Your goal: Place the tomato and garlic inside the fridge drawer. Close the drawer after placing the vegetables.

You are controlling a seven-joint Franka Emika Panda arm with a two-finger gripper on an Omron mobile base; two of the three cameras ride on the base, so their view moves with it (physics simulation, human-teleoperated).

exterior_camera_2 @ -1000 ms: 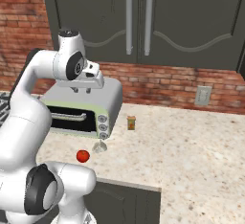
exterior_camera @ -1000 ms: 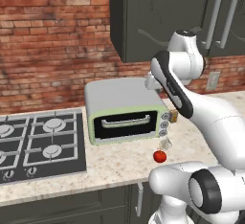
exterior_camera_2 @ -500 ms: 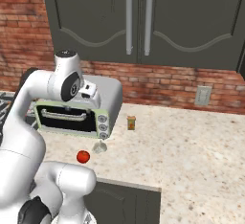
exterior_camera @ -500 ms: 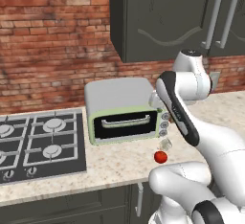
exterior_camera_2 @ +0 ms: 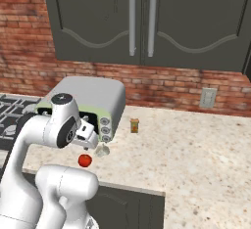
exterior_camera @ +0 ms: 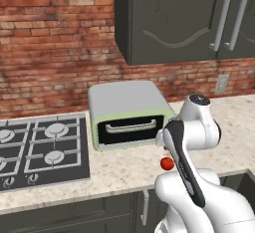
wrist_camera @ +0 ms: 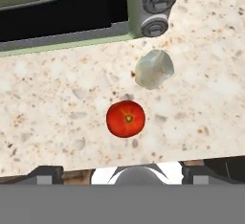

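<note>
Two veg sit on the desk [wrist_camera: 43,122] in front of the toaster oven [exterior_camera: 130,113]: tomato [wrist_camera: 125,118] near the front edge, garlic [wrist_camera: 153,69] just beside it, a bit closer to the oven's knobs, not touching as far as the hand view shows. Right base view puts the tomato [exterior_camera_2: 85,160] below the wrist and the garlic [exterior_camera_2: 102,149] next to it. Gripper [exterior_camera_2: 88,136] hangs above the pair, looking down; fingertips are visible at the bottom corners of the hand view, far apart, so the jaws stand wide open. Step in hand, by my read: reach for the tomato, nothing is held yet. To do it well: centre over the stem spot, come straight down, jaws wide enough to clear the ball, fingers set so neither one nudges the garlic. Close gently since it's round and glossy and prob rolls or squirts out if pinched off-centre; desk edge is near, so avoid pushing it fwd.
</note>
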